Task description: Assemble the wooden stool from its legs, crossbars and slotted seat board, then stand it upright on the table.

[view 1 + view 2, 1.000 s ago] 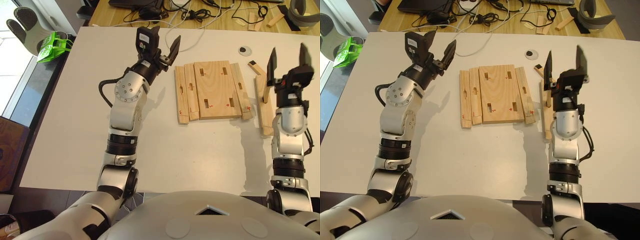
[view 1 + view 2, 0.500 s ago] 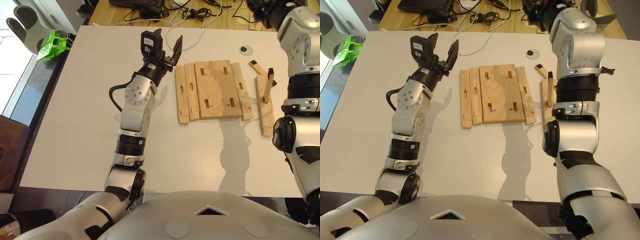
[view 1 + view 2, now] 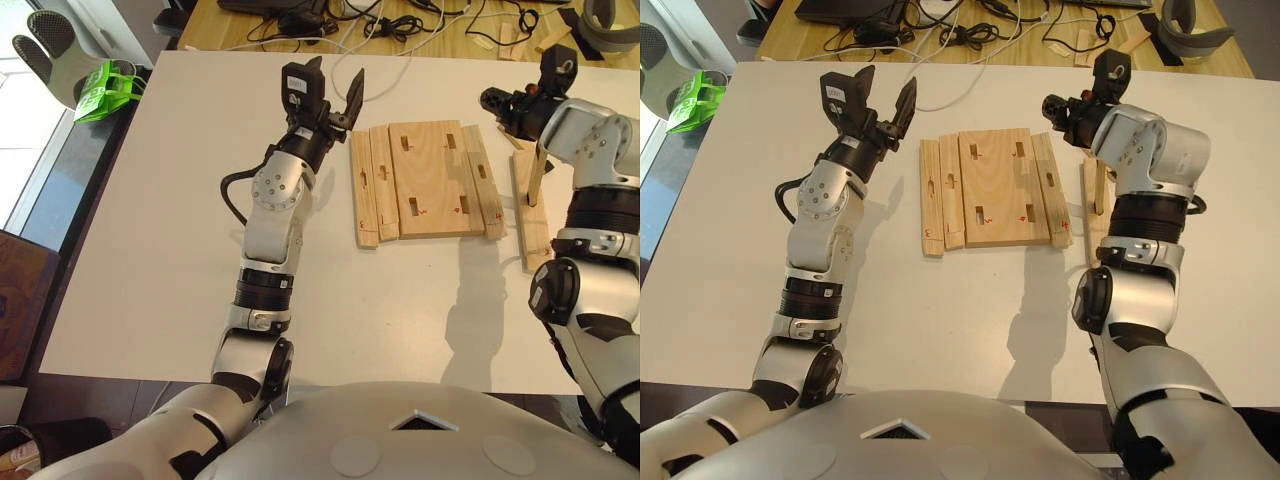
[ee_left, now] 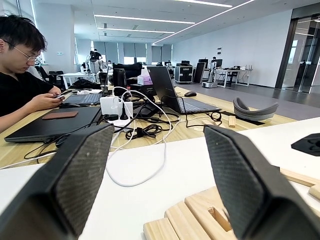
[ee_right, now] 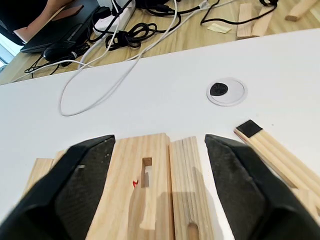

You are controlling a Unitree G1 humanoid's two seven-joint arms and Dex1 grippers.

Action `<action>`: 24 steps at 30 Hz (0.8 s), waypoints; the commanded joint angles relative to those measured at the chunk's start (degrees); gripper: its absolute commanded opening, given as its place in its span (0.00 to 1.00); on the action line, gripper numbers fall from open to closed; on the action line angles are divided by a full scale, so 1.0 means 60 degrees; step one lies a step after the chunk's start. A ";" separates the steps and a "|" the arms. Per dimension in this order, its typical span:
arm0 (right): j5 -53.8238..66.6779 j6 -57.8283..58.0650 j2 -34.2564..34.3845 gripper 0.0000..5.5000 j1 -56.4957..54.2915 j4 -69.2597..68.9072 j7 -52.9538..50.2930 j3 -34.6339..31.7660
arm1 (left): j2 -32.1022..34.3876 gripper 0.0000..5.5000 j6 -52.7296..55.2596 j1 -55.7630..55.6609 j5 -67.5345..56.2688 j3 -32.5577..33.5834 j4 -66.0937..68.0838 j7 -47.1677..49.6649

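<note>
Nearby, left of the seat board (image 3: 433, 178), the left end effector (image 3: 330, 80) hangs spread apart.

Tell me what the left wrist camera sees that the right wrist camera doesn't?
Left wrist view: a grey curved band on the wooden desk, and a big office room with ceiling lights. Right wrist view instead: the seat board with a slot and a red mark, and a round plug in the table. Both: the white table, a looping white cable and wooden stool pieces.
</note>
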 commanded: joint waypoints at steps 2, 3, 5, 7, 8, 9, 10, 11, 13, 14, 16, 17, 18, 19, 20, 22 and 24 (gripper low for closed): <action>0.0190 0.1418 0.0070 0.61 0.0776 -0.2131 -0.0503 -0.0322 | 0.0096 0.60 -0.0094 -0.0002 0.0112 0.0001 0.0153 -0.0019; 0.0219 0.1650 0.0100 0.61 0.0907 -0.2458 -0.0566 -0.0379 | 0.0100 0.60 -0.0102 0.0000 0.0109 0.0013 0.0165 -0.0017; 0.0250 0.2110 0.0146 0.61 0.1201 -0.3095 -0.0654 -0.0522 | 0.0103 0.60 -0.0121 0.0000 0.0099 0.0046 0.0216 -0.0003; 0.0294 0.2458 0.0182 0.61 0.1396 -0.3568 -0.0690 -0.0620 | 0.0100 0.60 -0.0143 -0.0008 0.0094 0.0080 0.0268 0.0023; 0.0311 0.2520 0.0190 0.61 0.1410 -0.3697 -0.0671 -0.0613 | 0.0096 0.60 -0.0166 -0.0017 0.0094 0.0094 0.0299 0.0037; 0.0315 0.2507 0.0181 0.61 0.1411 -0.3790 -0.0637 -0.0569 | 0.0093 0.60 -0.0186 -0.0025 0.0094 0.0102 0.0321 0.0044; 0.0295 0.2364 0.0136 0.61 0.1396 -0.3845 -0.0583 -0.0470 | 0.0085 0.60 -0.0216 -0.0052 0.0097 0.0105 0.0369 0.0043; 0.0203 0.1874 0.0040 0.61 0.1341 -0.3918 -0.0490 -0.0226 | 0.0079 0.60 -0.0246 -0.0070 0.0099 0.0106 0.0400 0.0039; -0.0253 0.0445 -0.0304 0.61 0.1180 -0.3960 -0.0319 0.0425 | 0.0061 0.60 -0.0290 -0.0104 0.0102 0.0102 0.0444 0.0033; -0.0517 -0.0393 -0.0452 0.61 0.1053 -0.3914 -0.0284 0.0657 | 0.0050 0.60 -0.0307 -0.0114 0.0102 0.0098 0.0455 0.0034; -0.0947 -0.1802 -0.0713 0.61 0.0894 -0.3732 -0.0193 0.0904 | 0.0035 0.60 -0.0326 -0.0133 0.0100 0.0088 0.0471 0.0027; -0.1072 -0.2330 -0.0838 0.61 0.0826 -0.3525 -0.0164 0.0885 | 0.0037 0.60 -0.0327 -0.0132 0.0094 0.0092 0.0465 0.0023; -0.1165 -0.2741 -0.0947 0.61 0.0798 -0.3331 -0.0135 0.0855 | 0.0042 0.60 -0.0324 -0.0128 0.0089 0.0099 0.0454 0.0020; -0.1229 -0.3030 -0.1031 0.61 0.0779 -0.3158 -0.0122 0.0817 | 0.0051 0.60 -0.0319 -0.0122 0.0083 0.0108 0.0441 0.0016; -0.1288 -0.3271 -0.1147 0.61 0.0754 -0.2949 -0.0062 0.0790 | 0.0067 0.60 -0.0308 -0.0112 0.0076 0.0121 0.0422 0.0011; -0.1343 -0.3667 -0.1368 0.61 0.0719 -0.2483 0.0066 0.0746 | 0.0097 0.60 -0.0289 -0.0089 0.0079 0.0132 0.0390 0.0003; -0.1277 -0.3708 -0.1463 0.61 0.1195 -0.2068 0.0320 0.0703 | 0.0124 0.60 -0.0267 -0.0074 0.0089 0.0125 0.0364 -0.0018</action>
